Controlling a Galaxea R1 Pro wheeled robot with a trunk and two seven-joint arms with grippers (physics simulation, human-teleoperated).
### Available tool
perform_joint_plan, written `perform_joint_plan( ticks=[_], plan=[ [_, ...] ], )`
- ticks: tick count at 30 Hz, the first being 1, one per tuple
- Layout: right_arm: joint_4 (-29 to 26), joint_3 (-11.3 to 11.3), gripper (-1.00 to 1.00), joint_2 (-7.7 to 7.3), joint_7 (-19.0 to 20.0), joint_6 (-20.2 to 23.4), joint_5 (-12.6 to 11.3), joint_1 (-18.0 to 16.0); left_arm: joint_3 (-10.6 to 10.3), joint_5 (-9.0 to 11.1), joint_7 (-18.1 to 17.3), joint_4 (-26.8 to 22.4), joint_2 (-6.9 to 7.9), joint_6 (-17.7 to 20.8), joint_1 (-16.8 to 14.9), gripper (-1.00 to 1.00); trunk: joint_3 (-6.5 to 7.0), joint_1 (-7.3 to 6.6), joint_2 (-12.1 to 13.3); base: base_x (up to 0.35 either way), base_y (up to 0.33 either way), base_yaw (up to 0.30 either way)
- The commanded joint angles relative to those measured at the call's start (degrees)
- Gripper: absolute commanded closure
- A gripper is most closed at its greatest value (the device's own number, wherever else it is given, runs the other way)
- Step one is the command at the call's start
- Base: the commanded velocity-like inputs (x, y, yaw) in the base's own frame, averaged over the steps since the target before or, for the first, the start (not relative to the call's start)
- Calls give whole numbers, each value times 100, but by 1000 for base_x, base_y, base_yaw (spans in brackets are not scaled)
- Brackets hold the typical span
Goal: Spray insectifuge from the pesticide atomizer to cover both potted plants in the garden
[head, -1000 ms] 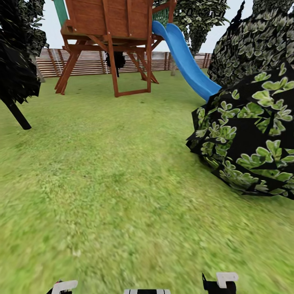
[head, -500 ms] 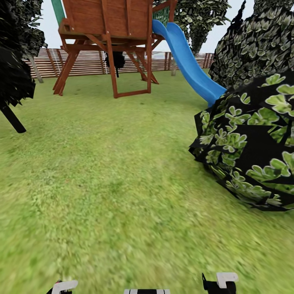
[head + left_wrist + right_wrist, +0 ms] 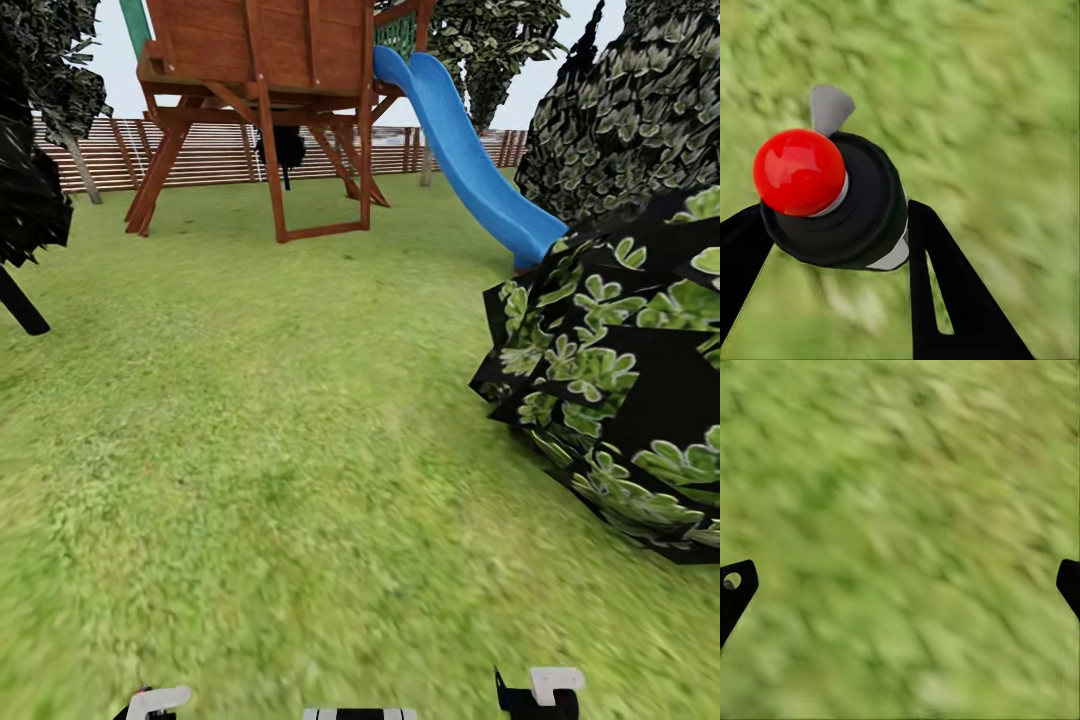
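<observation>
Your left gripper [image 3: 832,247] clamps a black bottle with a red cap [image 3: 799,171], carried over the lawn [image 3: 280,450]; your right gripper [image 3: 900,585] hangs spread, ready.

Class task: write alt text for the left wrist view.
The left hand grips a black object with a red round top and a grey tab, its dark fingers on either side, above blurred green lawn.
</observation>
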Motion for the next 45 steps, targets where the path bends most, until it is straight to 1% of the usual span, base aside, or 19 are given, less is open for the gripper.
perform_joint_plan(
  ticks=[1, 17, 45],
  plan=[
    [0, 51, -100, -1, -24, -9, -34, 1, 36, -60, 14, 9, -2, -29, -6, 100, -4, 2, -1, 335, 0, 0],
    [0, 51, -100, 5, -24, -9, -27, -1, 36, -60, 11, 11, -2, -29, -6, 100, -4, 2, -1, 335, 10, 0],
    [0, 51, -100, -3, -24, -9, -26, -2, 37, -60, 11, 10, -2, -29, -6, 100, -4, 2, -1, 335, 96, 0]
  ],
)
